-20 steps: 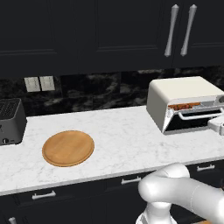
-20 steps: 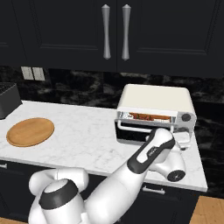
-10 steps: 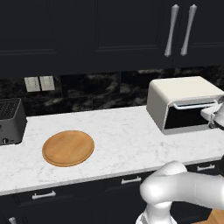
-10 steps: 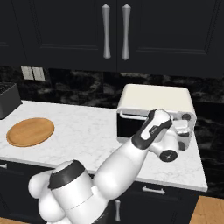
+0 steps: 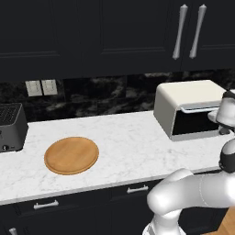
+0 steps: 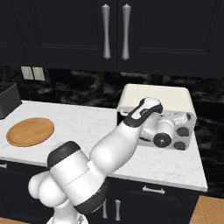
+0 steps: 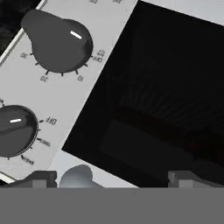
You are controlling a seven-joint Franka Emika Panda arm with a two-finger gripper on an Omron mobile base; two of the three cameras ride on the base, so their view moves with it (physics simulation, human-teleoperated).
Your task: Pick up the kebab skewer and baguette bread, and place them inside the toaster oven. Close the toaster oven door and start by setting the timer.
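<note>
A small dark toaster (image 5: 10, 127) sits at the far left of the counter (image 5: 128, 142). A round wooden board (image 5: 71, 154) lies next to it. On the right stands the toaster oven (image 5: 188, 109) with its door (image 5: 197, 123) shut. The gripper (image 7: 111, 179) is spread wide, holding nothing, right in front of the oven's three dark knobs (image 7: 59, 39).

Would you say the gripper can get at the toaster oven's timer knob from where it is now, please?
Probably yes. The open gripper sits right in front of the toaster oven, and the timer knob lies close ahead, off to one side, with nothing between; a short sideways shift should do.
</note>
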